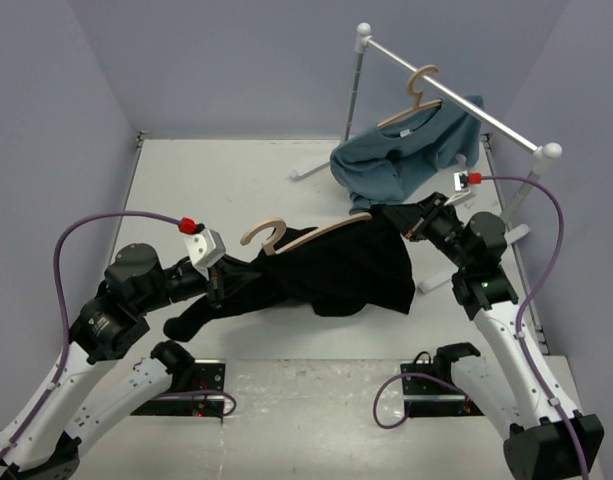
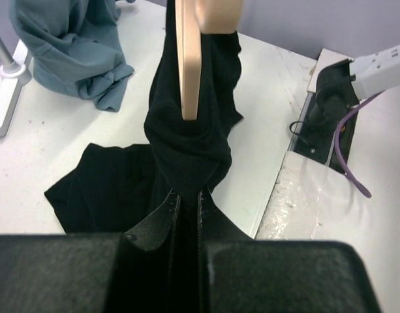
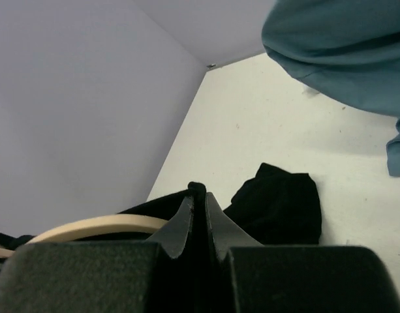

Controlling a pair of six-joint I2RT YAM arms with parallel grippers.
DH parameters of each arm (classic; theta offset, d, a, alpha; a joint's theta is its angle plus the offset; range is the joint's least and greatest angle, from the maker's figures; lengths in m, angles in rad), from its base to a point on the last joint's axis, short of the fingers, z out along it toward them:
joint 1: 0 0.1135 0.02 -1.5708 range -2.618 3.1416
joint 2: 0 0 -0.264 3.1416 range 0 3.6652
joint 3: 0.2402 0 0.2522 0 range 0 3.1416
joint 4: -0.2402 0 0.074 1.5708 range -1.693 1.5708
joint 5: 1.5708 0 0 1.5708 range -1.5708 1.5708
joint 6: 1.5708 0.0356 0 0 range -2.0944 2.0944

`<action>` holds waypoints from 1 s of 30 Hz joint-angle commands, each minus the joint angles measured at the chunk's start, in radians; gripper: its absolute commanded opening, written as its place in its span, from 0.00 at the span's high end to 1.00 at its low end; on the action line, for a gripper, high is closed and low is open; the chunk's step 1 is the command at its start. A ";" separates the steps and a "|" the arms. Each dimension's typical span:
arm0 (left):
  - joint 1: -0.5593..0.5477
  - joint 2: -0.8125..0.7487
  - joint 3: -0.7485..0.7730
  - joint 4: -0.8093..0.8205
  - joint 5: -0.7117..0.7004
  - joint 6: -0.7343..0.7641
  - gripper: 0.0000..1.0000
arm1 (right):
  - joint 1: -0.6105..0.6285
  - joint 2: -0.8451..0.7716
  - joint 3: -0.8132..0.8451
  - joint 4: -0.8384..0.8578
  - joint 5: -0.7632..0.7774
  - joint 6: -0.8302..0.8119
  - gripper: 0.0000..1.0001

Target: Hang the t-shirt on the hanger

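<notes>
The black t-shirt [image 1: 336,268] is stretched between both grippers above the middle of the table, one sleeve trailing down at the left. The pale wooden hanger [image 1: 304,234] runs along its upper edge; its hook sticks out at the left and its right shoulder is outside the fabric. My left gripper [image 1: 219,281] is shut on a bunched fold of the t-shirt [image 2: 186,147], with the hanger [image 2: 188,59] just beyond my left gripper [image 2: 186,195]. My right gripper [image 1: 407,223] is shut on the shirt's right edge. In the right wrist view my right gripper [image 3: 198,195] pinches black cloth beside the hanger's arm [image 3: 102,227].
A white clothes rail [image 1: 456,95] stands at the back right. From it hangs a second hanger [image 1: 421,92] carrying a teal-blue shirt [image 1: 406,160] that droops onto the table. The rail's feet [image 1: 311,168] rest on the tabletop. Purple walls enclose the table.
</notes>
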 commanded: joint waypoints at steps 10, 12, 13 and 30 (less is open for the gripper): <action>-0.001 0.201 0.061 0.134 0.105 0.032 1.00 | 0.000 0.105 0.342 -0.304 -0.270 -0.335 0.99; -0.001 0.250 0.092 0.187 0.138 0.025 1.00 | 0.024 0.125 0.408 -0.364 -0.304 -0.373 0.93; -0.001 0.292 0.113 0.231 0.188 0.023 1.00 | 0.030 0.137 0.439 -0.392 -0.328 -0.401 0.90; 0.001 0.433 0.110 0.512 0.271 -0.010 1.00 | 0.017 0.116 0.597 -0.687 -0.091 -0.529 0.31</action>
